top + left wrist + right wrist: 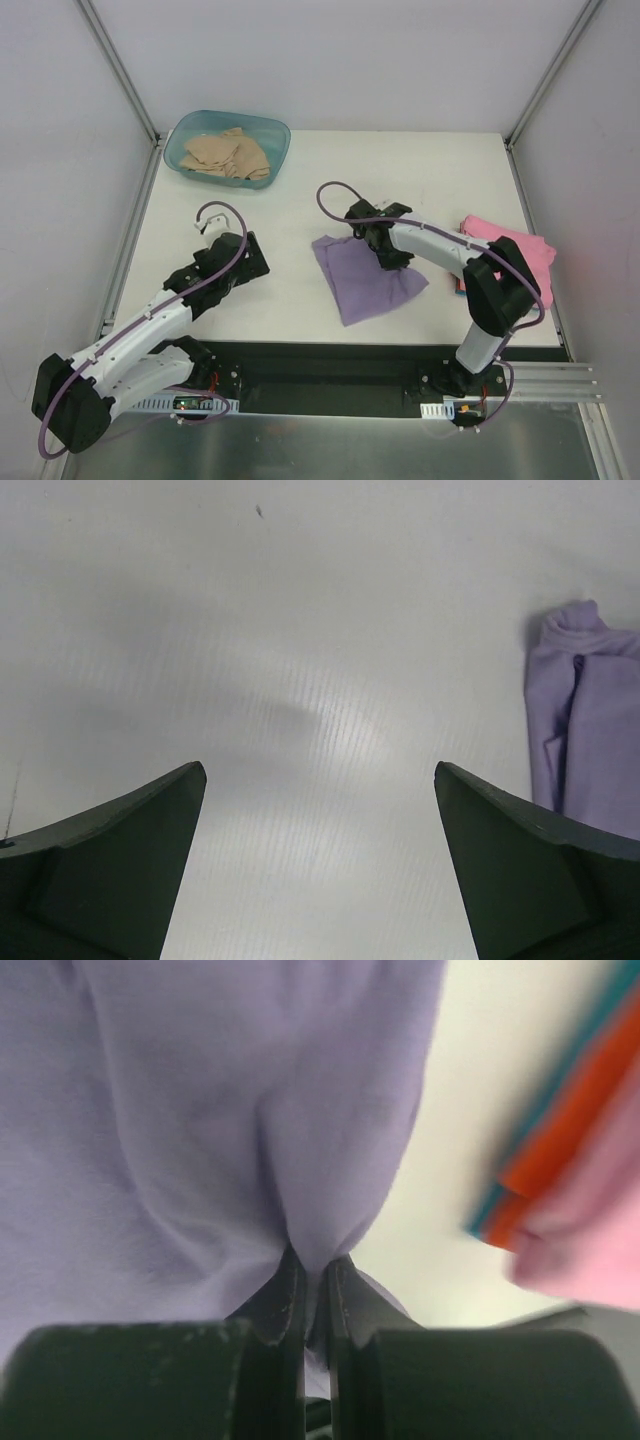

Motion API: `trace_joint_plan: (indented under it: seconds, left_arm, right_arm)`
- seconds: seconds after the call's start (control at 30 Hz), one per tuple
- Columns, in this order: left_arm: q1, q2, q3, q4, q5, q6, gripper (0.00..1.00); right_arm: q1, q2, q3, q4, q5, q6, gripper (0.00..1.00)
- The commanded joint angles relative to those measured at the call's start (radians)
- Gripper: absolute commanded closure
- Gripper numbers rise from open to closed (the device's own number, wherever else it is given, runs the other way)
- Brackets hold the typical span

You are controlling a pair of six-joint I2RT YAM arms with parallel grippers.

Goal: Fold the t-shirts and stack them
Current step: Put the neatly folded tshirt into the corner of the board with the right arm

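Observation:
The lavender t-shirt [365, 280] lies near the middle of the table. My right gripper [388, 252] is shut on its far right part; in the right wrist view the cloth [230, 1110] is pinched between the fingers [290, 1290]. The pink t-shirt [515, 250] lies folded at the right edge and shows blurred in the right wrist view [590, 1230]. The tan t-shirt [228, 155] lies crumpled in the teal tub [272, 128] at the back left. My left gripper [212, 232] is open and empty over bare table, left of the lavender shirt [590, 730].
An orange and teal flat thing [560, 1150] lies under the pink shirt. White walls and metal frame posts [120, 70] enclose the table. The arm bases stand on a black rail [330, 370] at the near edge.

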Motion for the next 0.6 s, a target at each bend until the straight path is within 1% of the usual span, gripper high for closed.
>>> trace_joint_plan:
  seconds: [0.0, 0.03, 0.13, 0.23, 0.33, 0.47, 0.57]
  left_arm:
    - [0.014, 0.003, 0.081, -0.003, -0.019, 0.075, 0.01]
    - [0.014, -0.008, 0.079, -0.003, -0.019, 0.081, 0.01]
    - [0.020, -0.046, 0.059, -0.003, -0.024, 0.090, 0.01]
    - [0.026, -0.097, 0.018, -0.004, -0.045, 0.087, 0.01]
    - [0.032, -0.138, 0.001, -0.004, -0.047, 0.089, 0.01]
    - [0.040, -0.158, -0.005, -0.009, -0.067, 0.095, 0.01]
    - [0.043, -0.152, -0.008, -0.011, -0.073, 0.093, 0.00]
  right_arm:
    - [-0.014, -0.121, 0.051, -0.280, 0.371, 0.038, 0.99]
    - [-0.019, -0.135, 0.067, -0.304, 0.430, 0.054, 0.99]
    - [-0.051, -0.147, 0.104, -0.392, 0.507, 0.091, 0.99]
    - [-0.086, -0.150, 0.152, -0.444, 0.549, 0.104, 0.99]
    - [-0.112, -0.158, 0.198, -0.498, 0.578, 0.118, 0.99]
    - [-0.137, -0.181, 0.244, -0.550, 0.592, 0.092, 0.99]
    - [-0.155, -0.209, 0.267, -0.545, 0.597, 0.047, 0.99]
